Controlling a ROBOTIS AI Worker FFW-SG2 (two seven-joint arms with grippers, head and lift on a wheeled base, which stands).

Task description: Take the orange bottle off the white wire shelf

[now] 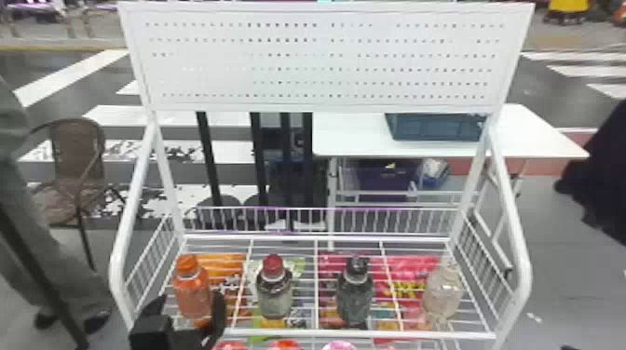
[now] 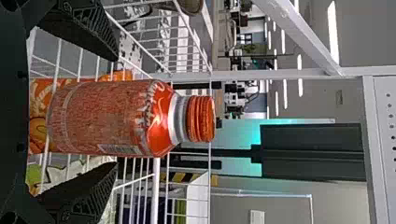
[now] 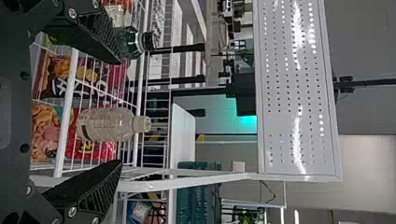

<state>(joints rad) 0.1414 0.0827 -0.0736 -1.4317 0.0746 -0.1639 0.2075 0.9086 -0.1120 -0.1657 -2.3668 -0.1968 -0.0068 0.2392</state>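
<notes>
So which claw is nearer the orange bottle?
Left. The left claw has its open fingers on either side of the orange bottle; the right claw is in front of the clear bottle at the row's other end.

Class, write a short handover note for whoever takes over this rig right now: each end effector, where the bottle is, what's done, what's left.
Left end effector: open, one side of it on each side of the orange bottle, not closed on it.
Right end effector: open and empty, facing the clear bottle.
Orange bottle: upright on the white wire shelf, leftmost of four.
Done: left end effector positioned around it.
Left to do: grip it, then take it off the shelf.
</notes>
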